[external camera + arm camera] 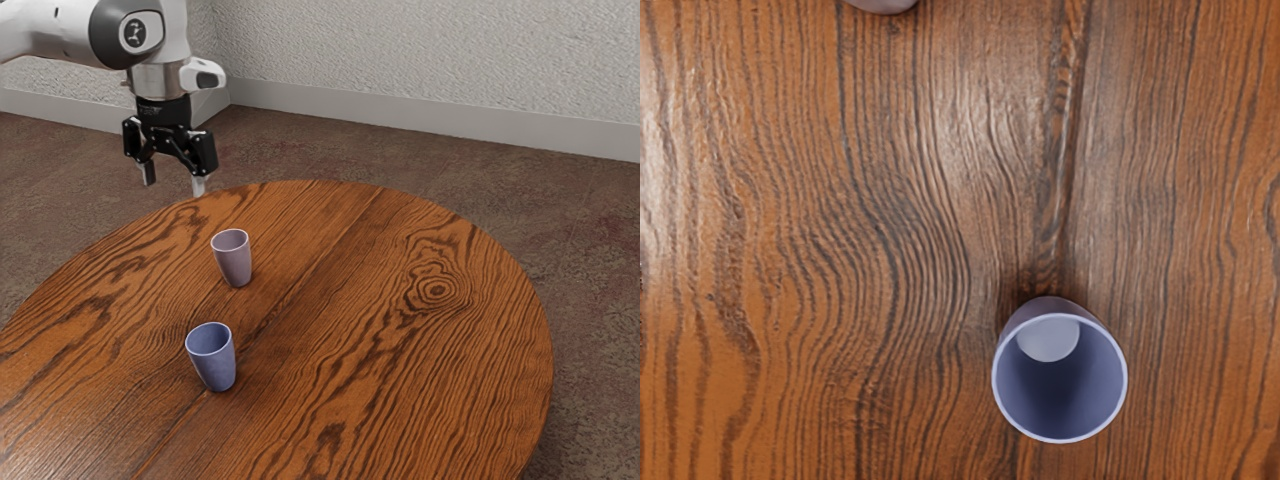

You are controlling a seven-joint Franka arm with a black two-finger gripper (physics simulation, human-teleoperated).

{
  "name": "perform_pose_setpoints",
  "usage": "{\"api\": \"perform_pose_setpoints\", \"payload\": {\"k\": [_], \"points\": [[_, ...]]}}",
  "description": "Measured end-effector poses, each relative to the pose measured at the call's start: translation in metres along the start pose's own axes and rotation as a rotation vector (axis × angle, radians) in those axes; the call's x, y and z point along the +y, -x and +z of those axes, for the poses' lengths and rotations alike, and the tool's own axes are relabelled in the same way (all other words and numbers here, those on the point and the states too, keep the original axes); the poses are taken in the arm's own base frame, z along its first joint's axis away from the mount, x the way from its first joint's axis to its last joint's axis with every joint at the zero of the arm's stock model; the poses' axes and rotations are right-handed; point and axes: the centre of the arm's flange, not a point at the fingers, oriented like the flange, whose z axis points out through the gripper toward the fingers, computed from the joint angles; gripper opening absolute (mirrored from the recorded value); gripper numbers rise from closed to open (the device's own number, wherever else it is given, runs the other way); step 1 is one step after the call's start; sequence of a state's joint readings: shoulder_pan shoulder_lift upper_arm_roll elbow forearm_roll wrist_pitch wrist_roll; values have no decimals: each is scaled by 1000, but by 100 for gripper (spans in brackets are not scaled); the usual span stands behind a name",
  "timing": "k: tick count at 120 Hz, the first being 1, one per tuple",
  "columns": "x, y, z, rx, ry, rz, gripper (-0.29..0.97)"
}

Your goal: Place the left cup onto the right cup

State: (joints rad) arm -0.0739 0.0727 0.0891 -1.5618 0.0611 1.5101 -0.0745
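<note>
Your gripper [173, 186] hangs above the far edge of the round wooden table [400, 330], toward the exterior view's left. Its fingers are spread wide and hold nothing. The lilac cup [232, 256] stands upright, the nearer of the two to the gripper. The blue cup [211, 355] stands upright closer to the camera, apart from the lilac one. Only bare wood lies between gripper and cups. Brown floor and a pale wall lie beyond the table.
</note>
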Motion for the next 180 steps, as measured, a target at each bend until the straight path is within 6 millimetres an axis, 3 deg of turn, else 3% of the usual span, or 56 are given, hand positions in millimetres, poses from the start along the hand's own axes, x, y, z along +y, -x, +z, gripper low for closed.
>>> {"api": "perform_pose_setpoints", "payload": {"k": [44,74,98,144,180], "points": [[1,-8,6,-9,13,15,68],[-3,-62,28,-17,-2,4,68],[-3,-94,34,3,-10,3,68],[3,-140,46,48,-17,10,68],[2,-176,80,60,-15,9,68]]}}
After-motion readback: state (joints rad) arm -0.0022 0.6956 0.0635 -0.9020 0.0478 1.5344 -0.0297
